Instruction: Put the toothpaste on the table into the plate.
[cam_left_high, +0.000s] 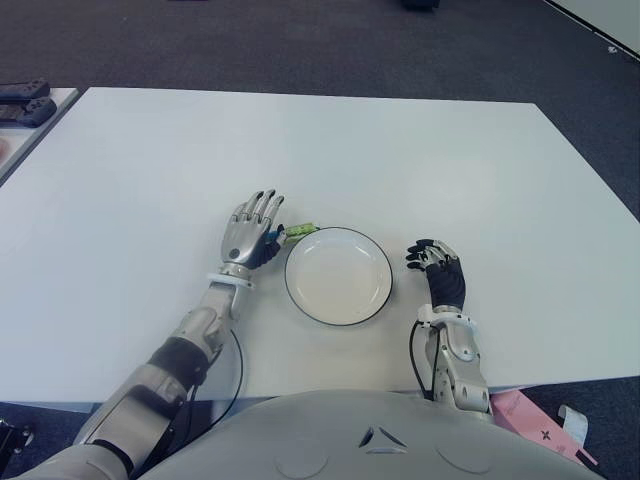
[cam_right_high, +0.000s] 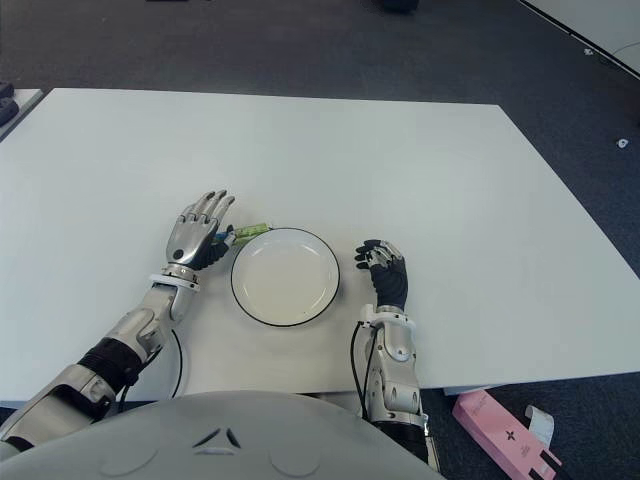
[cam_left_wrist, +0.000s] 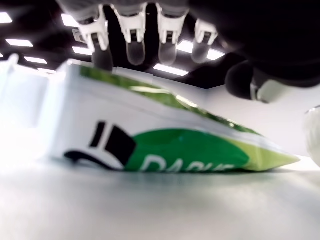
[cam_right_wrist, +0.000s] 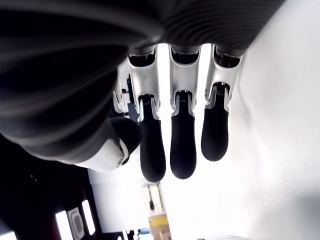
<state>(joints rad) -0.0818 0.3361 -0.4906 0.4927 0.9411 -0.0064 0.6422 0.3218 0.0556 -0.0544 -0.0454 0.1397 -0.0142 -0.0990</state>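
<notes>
The round white plate with a dark rim (cam_left_high: 338, 275) holds nothing, so the task is barely begun: the green-and-white toothpaste tube (cam_left_wrist: 165, 145) lies flat on the white surface (cam_left_high: 400, 160), just beside the plate's far-left rim. The left robot hand (cam_left_high: 250, 230) hovers over it, palm down, fingers extended and released, grasping nothing; closing, lifting and placing remain. The right robot hand (cam_left_high: 437, 268) shows right of the plate, fingers relaxed, empty.
</notes>
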